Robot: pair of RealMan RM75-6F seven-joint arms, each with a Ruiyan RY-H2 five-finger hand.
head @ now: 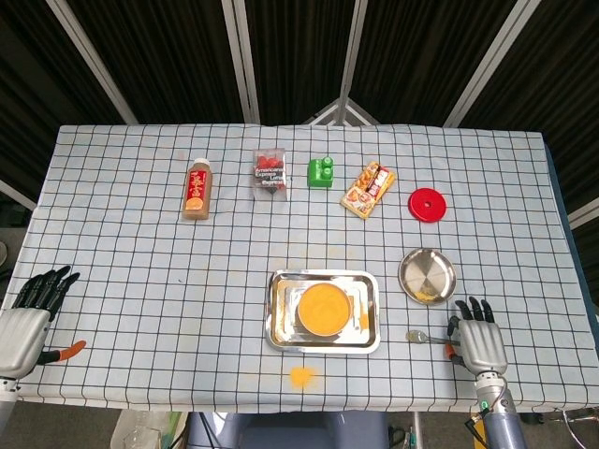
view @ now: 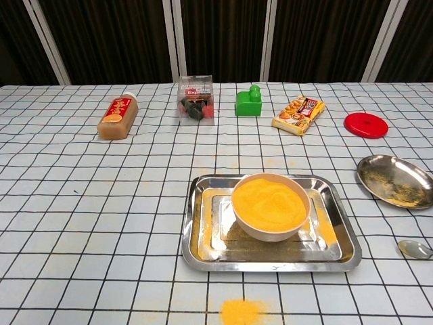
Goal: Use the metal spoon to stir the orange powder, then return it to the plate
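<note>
The metal spoon [head: 418, 336] lies on the counter near its front right corner — off the plate [head: 428, 276]. The right hand [head: 478, 343], fingers apart and empty, should pinch the handle low before going to the bowl of orange powder [head: 324, 309].

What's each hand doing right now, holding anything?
Left hand: open, fingers spread, holding nothing.
Right hand: by the spoon handle on the table; whether it grips it cannot be told.
</note>
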